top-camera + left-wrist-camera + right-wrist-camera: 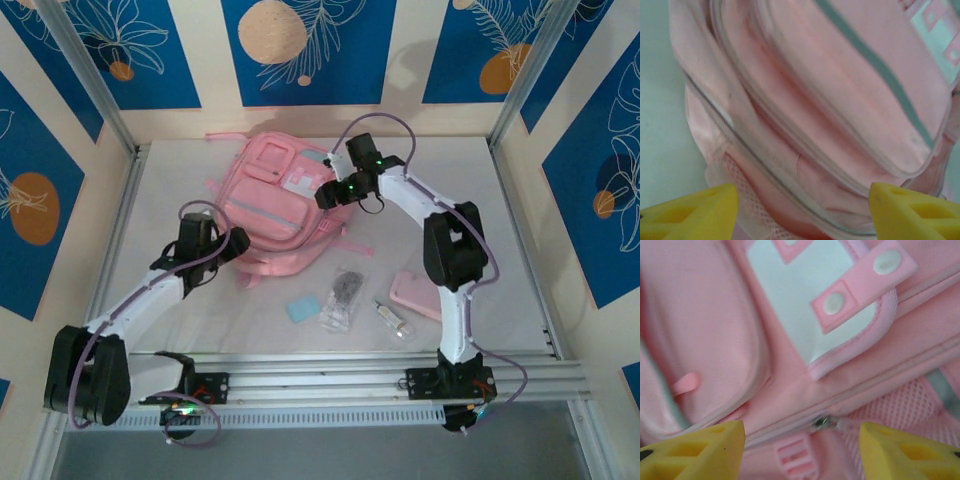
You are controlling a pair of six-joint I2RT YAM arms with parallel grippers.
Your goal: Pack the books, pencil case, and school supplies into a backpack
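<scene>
Top view first: the backpack (pixel 275 205) is lying flat toward the far middle of the table (pixel 500 250). Nothing is going into it yet, so the robot looks to be working on getting it open. The pencil case (pixel 415 293), light blue pad (pixel 302 308), clear bag (pixel 343 298) and small tube (pixel 393 318) are all sitting on the near side, right of centre, apart from the backpack. The left gripper (pixel 237 243) is hovering at the backpack's near-left edge and the right gripper (pixel 328 195) at its right side.

In the left wrist view, the yellow fingers (pixel 690 212) are standing spread wide and gripping nothing. A zipper line (pixel 740 150) is running across the pink fabric just past them. Whether the tips are touching the fabric, no idea.

In the right wrist view, the fingers (pixel 690 450) are also spread and holding nothing. A small metal zipper pull (pixel 822 422) is sitting just beyond the gap between them.

The next move is probably the right gripper easing onto that pull and pinching it. The left one would be steadying the fabric so the zipper is sliding instead of the whole backpack.
</scene>
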